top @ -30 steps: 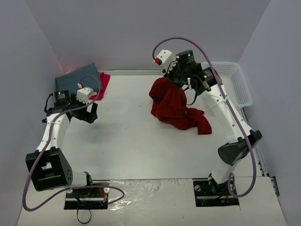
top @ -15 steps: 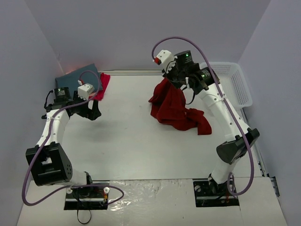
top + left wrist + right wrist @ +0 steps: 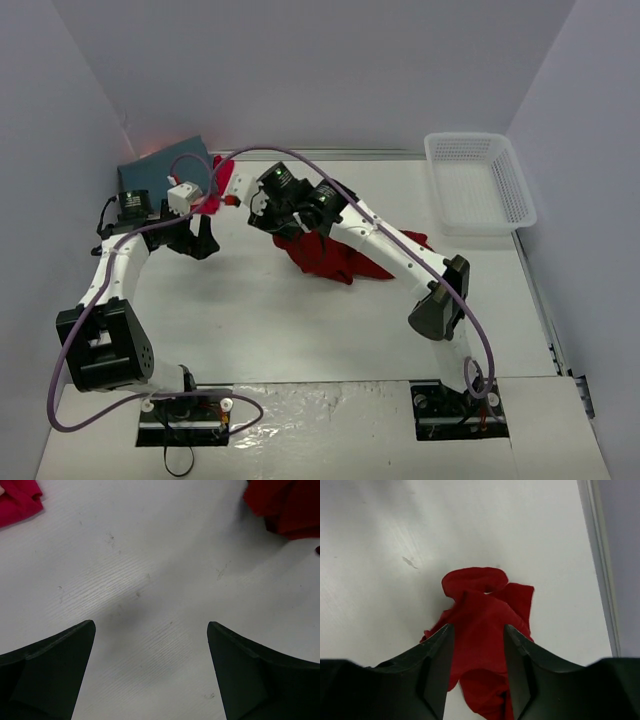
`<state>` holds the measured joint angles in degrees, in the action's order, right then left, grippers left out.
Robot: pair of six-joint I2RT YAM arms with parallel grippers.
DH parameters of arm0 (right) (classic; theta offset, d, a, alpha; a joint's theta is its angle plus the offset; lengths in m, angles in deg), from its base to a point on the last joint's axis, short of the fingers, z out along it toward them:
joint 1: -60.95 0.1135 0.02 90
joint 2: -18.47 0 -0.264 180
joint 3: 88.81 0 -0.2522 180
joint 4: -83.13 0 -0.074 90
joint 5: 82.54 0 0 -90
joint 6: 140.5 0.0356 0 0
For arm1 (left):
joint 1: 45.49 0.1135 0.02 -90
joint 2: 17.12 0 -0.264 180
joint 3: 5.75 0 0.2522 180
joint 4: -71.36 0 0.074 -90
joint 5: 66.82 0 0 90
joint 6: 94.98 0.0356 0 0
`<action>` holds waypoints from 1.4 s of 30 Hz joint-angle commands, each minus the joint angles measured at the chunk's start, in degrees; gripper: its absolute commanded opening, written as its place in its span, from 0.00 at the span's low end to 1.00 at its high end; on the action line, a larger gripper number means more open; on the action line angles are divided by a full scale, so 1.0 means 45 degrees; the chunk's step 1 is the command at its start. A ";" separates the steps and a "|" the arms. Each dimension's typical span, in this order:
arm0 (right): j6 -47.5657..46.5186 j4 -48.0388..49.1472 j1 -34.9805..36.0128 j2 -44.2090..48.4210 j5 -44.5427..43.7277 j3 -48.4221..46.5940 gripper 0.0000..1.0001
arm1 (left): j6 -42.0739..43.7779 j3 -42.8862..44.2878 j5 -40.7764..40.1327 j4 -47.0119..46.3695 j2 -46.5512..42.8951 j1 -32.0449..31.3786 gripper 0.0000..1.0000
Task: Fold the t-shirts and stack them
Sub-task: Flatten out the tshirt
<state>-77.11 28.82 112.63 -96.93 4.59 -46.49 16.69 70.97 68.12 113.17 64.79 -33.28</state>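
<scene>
Far left corner: slate-teal t-shirt [image 3: 160, 170] lies flat against the back wall. The pinkish-red t-shirt [image 3: 219, 182] sits right beside it on its right edge, touching or slightly overlapping, can't say which. It is bunched, and partly hidden behind the left arm's white wrist camera and the purple cable [image 3: 240, 153].

Left gripper [image 3: 151, 624] is just near of those two shirts, jaws spread wide with nothing between them. It hangs over bare desk [image 3: 300, 320]. From its wrist view the pinkish-red cloth shows at the top left corner and deep red cloth at the top right, both well clear of the fingers.

Right arm reaches far across from its base at near right, wrist ending up left of centre. It is not far from the left gripper, but the two are apart. Right gripper [image 3: 476, 627] has its jaws part-way apart, a narrow gap. The deep red t-shirt [image 3: 325, 258] shows through that gap and beyond the fingertips, and it seems to be pinched between the fingers rather than lying under them.

That deep red t-shirt is a crumpled heap mid-desk — not folded, a rolled loop of fabric at one end. Part of it is hidden under the right arm's forearm.

Far right corner: white mesh basket [image 3: 470, 138], close to the deep red t-shirt's right end, well apart from the other two shirts.
</scene>
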 commanded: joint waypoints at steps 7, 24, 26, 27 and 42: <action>-0.0141 -0.0362 0.0254 0.0095 -0.0142 0.0972 0.45 | -0.0187 -0.0202 0.0168 -0.0277 -0.0253 0.0256 0.94; -0.0356 0.1921 -0.4959 0.4021 -0.0963 0.9195 0.49 | 0.0067 -0.0436 0.0265 -0.0316 0.0157 0.0256 0.94; -0.0337 0.2117 -0.5584 0.4119 -0.1274 0.9743 0.49 | 0.0087 -0.0436 0.0246 -0.0297 0.0235 0.0256 0.94; -0.0394 0.2253 -0.5780 0.4120 -0.1314 0.9880 0.49 | 0.0087 -0.0436 0.0246 -0.0316 0.0255 0.0256 0.94; -0.0903 0.3056 -0.7832 0.2461 -0.1042 1.1092 0.49 | 0.0301 -0.0475 0.0441 -0.0199 0.0548 0.0256 0.94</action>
<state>-80.56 42.89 77.88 -83.92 0.15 2.55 16.63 68.32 68.21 112.25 67.00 -32.60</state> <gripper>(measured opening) 0.492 0.945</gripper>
